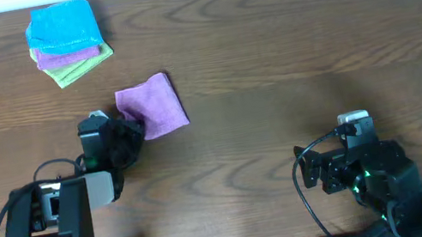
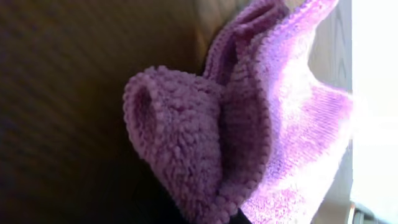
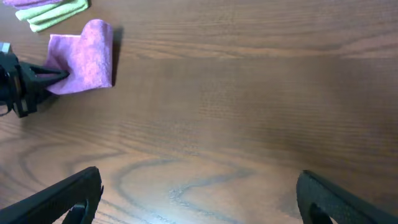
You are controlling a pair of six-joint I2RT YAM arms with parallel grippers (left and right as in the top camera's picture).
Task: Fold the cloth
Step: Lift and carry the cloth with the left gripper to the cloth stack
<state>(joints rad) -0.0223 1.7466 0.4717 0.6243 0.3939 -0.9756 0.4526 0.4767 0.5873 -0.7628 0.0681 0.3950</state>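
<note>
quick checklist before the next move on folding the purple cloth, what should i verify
1. Left gripper pinching an edge of the cloth: ok.
2. Cloth lying flat: not ok, it is bunched at the grip in the left wrist view.
3. Cloth apart from the stack of cloths: ok.
4. Right gripper open and away from the cloth: ok.
5. Folded edges lined up: cannot tell.

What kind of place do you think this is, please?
Probably a robotics lab bench: a left gripper and right gripper over a wood-grain table, with the cloth and a stack of folded cloths as practice items.
</note>
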